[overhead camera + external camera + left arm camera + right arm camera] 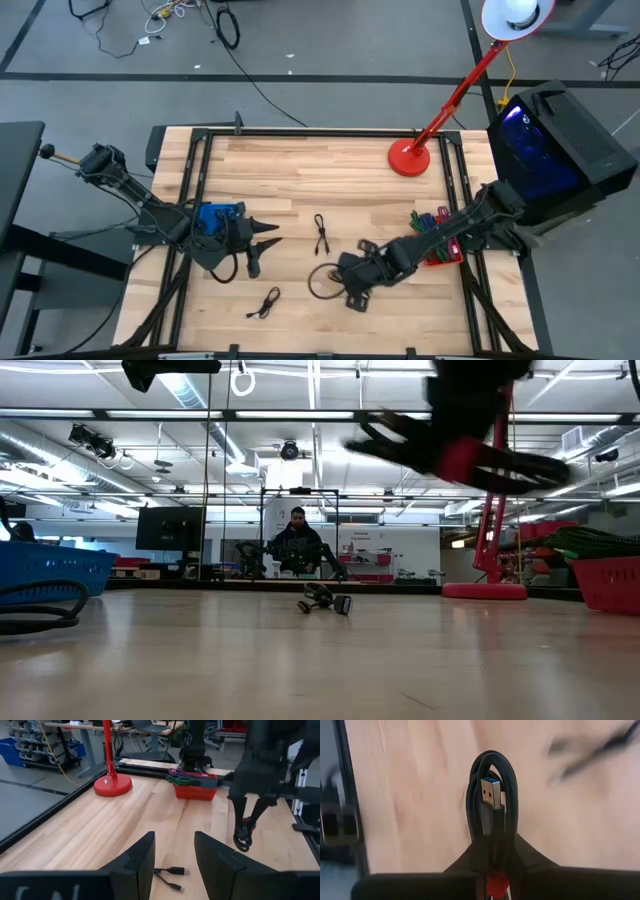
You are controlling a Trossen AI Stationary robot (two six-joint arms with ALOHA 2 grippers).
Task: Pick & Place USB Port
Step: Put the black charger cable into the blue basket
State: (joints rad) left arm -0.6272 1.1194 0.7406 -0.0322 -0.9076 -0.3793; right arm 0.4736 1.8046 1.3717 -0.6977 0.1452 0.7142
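From above, your right gripper (352, 290) hangs mid-table, clamped on a coiled USB cable (322, 281). Right wrist: the cable (491, 805) sits pinched between closed fingers. Left wrist: your left gripper (174, 857) waits, jaws apart, empty.

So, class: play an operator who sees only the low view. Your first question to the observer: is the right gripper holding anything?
Observer: Yes. The right wrist view shows the right gripper shut on a coiled black USB cable, with its plug pointing away from the fingers.
Operator: Where is the left gripper?
Observer: From above, the left gripper is open over the table, next to the blue basket.
Operator: How many loose cables lie on the table?
Observer: Two show from above: a middle cable and a second cable nearer the left arm.
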